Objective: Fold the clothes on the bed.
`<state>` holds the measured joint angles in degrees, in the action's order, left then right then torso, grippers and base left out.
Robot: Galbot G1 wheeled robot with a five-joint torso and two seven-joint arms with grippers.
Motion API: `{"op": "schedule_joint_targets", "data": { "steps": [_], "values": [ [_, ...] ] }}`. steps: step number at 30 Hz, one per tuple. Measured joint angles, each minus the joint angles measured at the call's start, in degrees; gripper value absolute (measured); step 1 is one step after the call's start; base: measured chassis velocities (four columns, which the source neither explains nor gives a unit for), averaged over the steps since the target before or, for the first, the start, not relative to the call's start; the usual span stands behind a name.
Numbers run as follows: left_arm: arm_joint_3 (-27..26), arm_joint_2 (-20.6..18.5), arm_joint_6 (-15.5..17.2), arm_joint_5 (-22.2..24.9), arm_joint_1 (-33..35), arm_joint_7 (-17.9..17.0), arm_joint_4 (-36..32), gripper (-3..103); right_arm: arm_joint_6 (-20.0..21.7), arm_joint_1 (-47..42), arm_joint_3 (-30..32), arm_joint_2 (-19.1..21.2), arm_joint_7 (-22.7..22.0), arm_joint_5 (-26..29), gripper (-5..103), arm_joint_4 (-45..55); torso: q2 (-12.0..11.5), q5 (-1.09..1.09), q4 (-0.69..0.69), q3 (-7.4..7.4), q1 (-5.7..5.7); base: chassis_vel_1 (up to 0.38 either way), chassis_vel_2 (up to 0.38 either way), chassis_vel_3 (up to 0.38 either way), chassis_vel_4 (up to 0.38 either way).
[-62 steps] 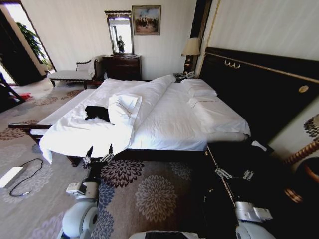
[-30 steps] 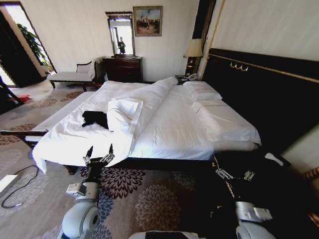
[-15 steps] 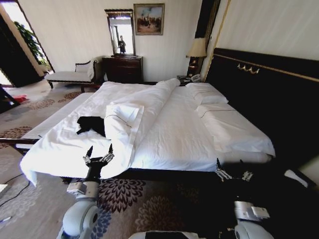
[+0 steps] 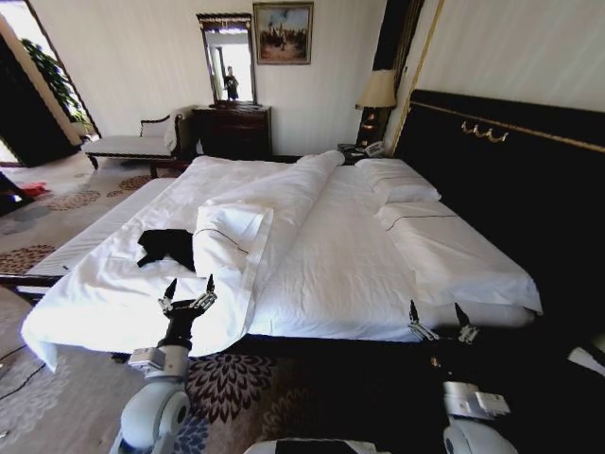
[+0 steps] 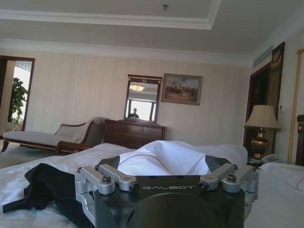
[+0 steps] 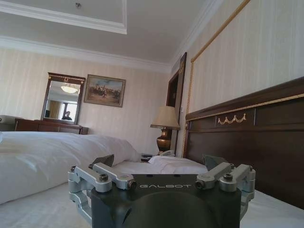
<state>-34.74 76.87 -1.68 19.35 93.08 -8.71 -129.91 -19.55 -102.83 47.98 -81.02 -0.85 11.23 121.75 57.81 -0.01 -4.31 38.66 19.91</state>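
Observation:
The clothes (image 4: 166, 245), a crumpled black T-shirt, lie on the bed (image 4: 340, 265) near its left side, beside the turned-back white duvet (image 4: 232, 241). My left gripper (image 4: 190, 288) is open and hovers at the bed's near edge, a short way in front of the T-shirt. In the left wrist view this gripper (image 5: 164, 164) is empty, with the clothes (image 5: 45, 187) just beyond it. Over the near right edge of the bed, below the pillows, my right gripper (image 4: 437, 318) is open. The right wrist view shows that gripper (image 6: 159, 161) empty above the sheet.
A tall dark headboard (image 4: 510, 180) runs along the right. Pillows (image 4: 397, 180) lie at its base, with a lamp (image 4: 378, 92) beyond. A dresser with mirror (image 4: 233, 128) and a chaise (image 4: 128, 144) stand at the far wall. A dark bench frame (image 4: 19, 280) borders the bed's left end.
The whole picture has shifted: the camera has come closer to the bed, which now reaches both grippers. Neither arm has changed pose, and the T-shirt lies as before.

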Motion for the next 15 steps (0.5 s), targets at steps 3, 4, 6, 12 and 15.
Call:
{"op": "schedule_joint_targets", "data": {
  "steps": [3, 4, 6, 12, 15],
  "values": [
    [0.05, 0.10, -0.03, -0.09, 0.04, 0.00, -0.08, 100, -0.02, -0.05, 0.09, -0.01, 0.11, -0.11, 100, 0.11, -0.01, 0.00, 0.00, 0.01, 0.03, -0.017, 0.010, 0.023, -0.016],
    [0.07, 0.15, -0.04, -0.13, 0.06, 0.00, -0.13, 100, -0.08, -0.07, 0.12, -0.01, 0.15, -0.14, 100, 0.15, -0.01, 0.01, 0.00, 0.01, 0.03, -0.076, 0.071, 0.069, -0.080],
    [0.12, 0.23, -0.05, -0.18, 0.07, 0.00, -0.16, 100, -0.20, -0.09, 0.15, -0.04, 0.18, -0.16, 100, 0.16, -0.01, 0.01, 0.00, 0.01, 0.03, -0.076, 0.097, 0.089, -0.080],
    [0.26, 0.42, -0.10, -0.33, 0.06, 0.00, -0.17, 100, -0.66, -0.19, 0.16, -0.25, 0.26, -0.43, 100, 0.19, -0.01, 0.02, 0.00, 0.02, 0.05, -0.092, 0.150, 0.094, -0.144],
    [0.27, 0.42, -0.12, -0.35, 0.06, 0.00, -0.16, 100, -0.97, -0.20, 0.16, -0.28, 0.39, -0.44, 100, 0.18, -0.02, 0.01, 0.00, 0.02, 0.06, -0.063, 0.225, 0.047, -0.251]
  ]
}}
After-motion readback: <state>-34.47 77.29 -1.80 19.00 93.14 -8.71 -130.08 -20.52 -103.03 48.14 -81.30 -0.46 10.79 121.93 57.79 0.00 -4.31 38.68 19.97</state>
